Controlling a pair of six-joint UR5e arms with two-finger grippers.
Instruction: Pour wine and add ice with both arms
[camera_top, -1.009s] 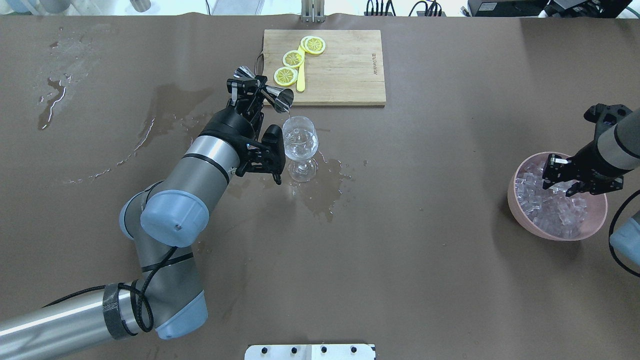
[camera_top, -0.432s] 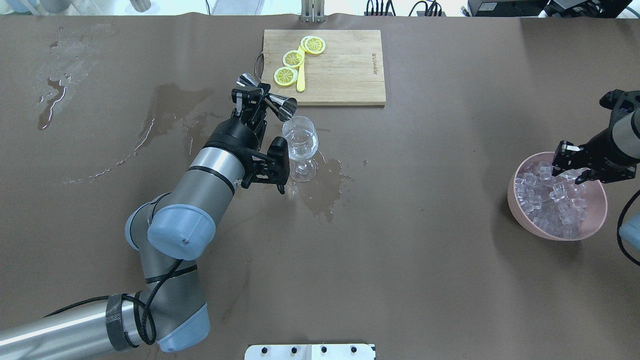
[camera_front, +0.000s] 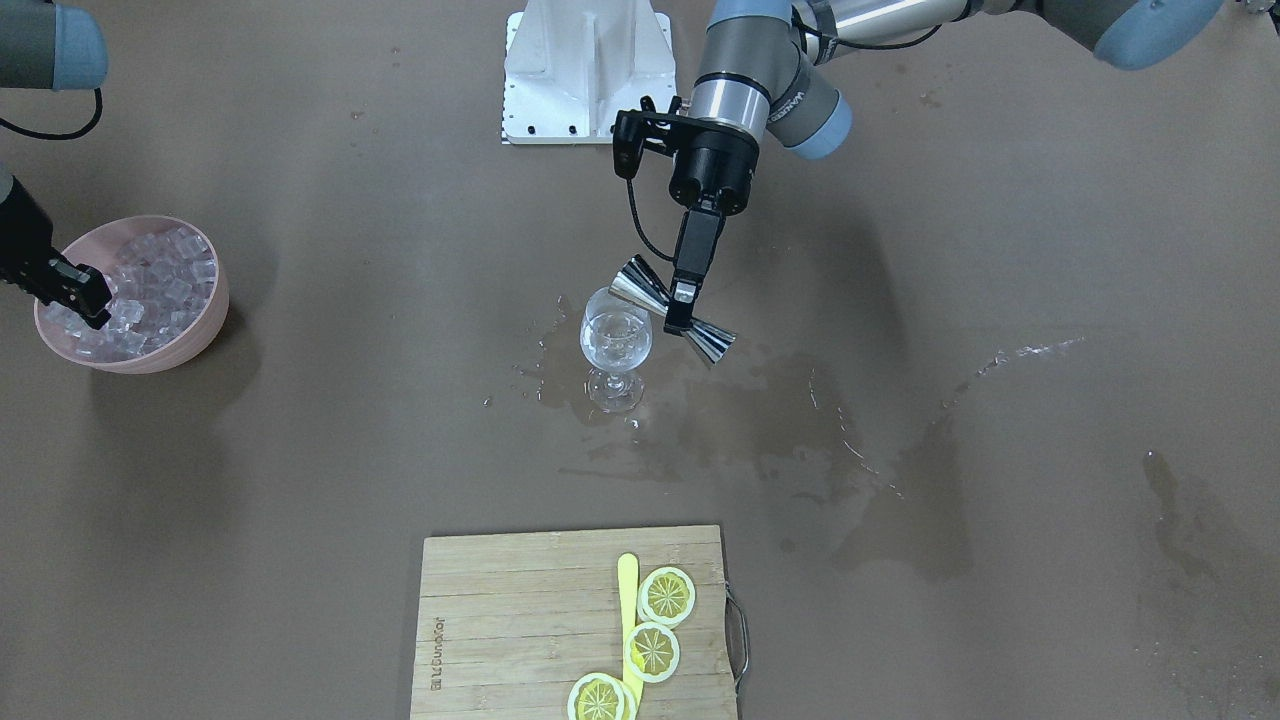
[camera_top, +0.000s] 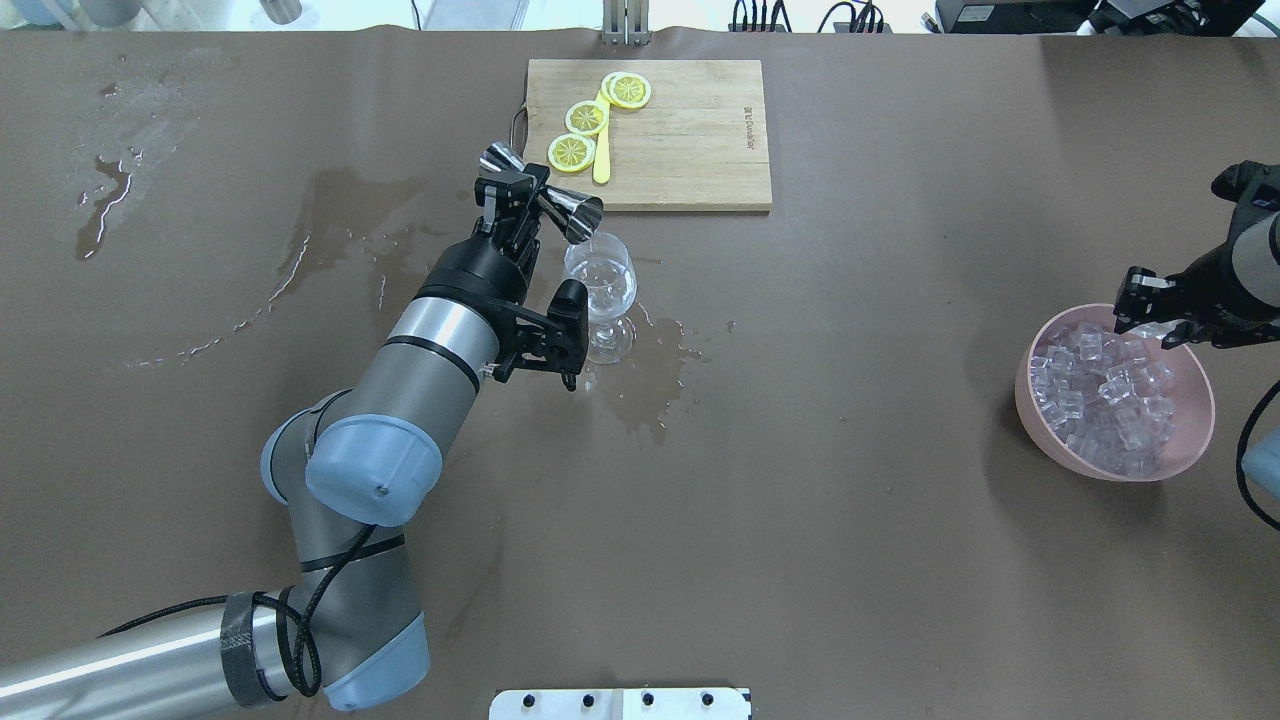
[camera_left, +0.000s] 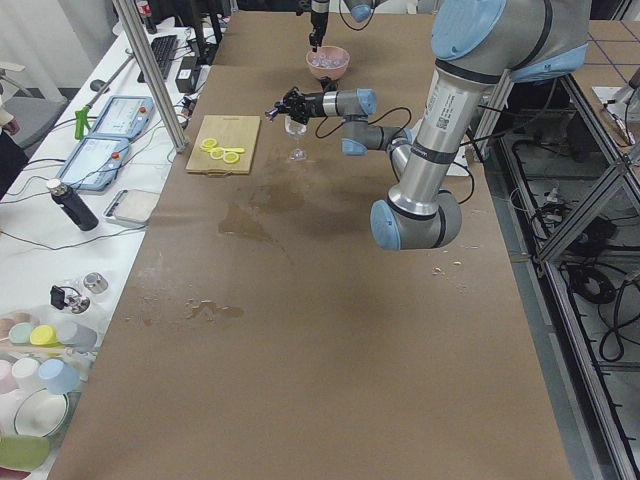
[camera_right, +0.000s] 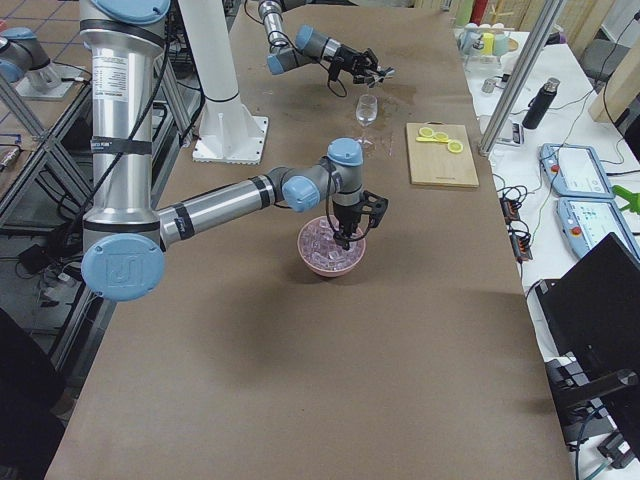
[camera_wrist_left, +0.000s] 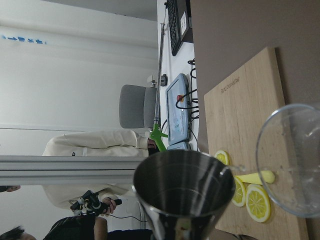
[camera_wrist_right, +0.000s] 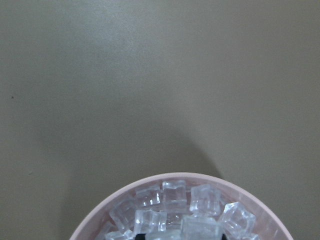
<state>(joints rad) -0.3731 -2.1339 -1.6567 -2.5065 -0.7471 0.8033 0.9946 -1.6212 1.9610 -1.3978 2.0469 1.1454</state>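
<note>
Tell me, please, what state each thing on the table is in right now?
left gripper: shut on the jigger.
jigger: tipped toward the wine glass.
wine glass: upright, a little clear wine inside.
right gripper: over the bowl's rim; grip unclear.
pink bowl: full of ice.
cutting board: holds lemon slices.
</note>
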